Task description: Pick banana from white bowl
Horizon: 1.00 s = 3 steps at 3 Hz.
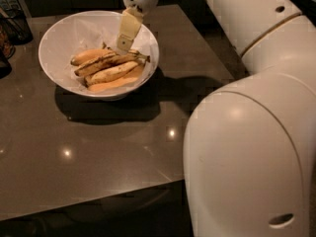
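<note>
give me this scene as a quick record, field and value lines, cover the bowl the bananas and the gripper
surface: dark table
container: white bowl, upright on the table, far left part
contents: several bananas lying together in the bowl
target: mottled banana, lying across the pile, dark stem to the right
other fruit: smoother bananas beside and below it
gripper: gripper inside the bowl's rim, at the far side of the pile; contact cannot be told
lifted: nothing yet, all fruit rests in the bowl
robot body: white arm fills the right foreground
</note>
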Each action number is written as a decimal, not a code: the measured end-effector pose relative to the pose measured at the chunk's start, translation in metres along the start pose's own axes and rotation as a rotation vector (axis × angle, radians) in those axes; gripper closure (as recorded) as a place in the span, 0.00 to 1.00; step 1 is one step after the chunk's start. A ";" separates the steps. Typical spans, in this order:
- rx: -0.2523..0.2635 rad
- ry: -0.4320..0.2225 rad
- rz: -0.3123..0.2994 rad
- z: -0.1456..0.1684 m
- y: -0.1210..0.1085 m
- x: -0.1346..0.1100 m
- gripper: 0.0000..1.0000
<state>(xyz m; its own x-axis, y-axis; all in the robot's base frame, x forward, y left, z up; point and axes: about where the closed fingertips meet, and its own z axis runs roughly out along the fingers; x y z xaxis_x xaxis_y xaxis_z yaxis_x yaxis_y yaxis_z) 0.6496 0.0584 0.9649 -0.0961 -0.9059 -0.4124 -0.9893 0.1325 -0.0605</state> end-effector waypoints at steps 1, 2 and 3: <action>-0.017 -0.006 0.023 0.007 0.003 -0.005 0.26; -0.032 -0.008 0.046 0.013 0.007 -0.007 0.38; -0.055 -0.009 0.078 0.020 0.015 -0.002 0.42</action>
<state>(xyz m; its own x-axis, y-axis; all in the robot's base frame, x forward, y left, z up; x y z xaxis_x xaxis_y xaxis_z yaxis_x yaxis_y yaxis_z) 0.6372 0.0701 0.9470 -0.1726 -0.8900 -0.4220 -0.9834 0.1803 0.0219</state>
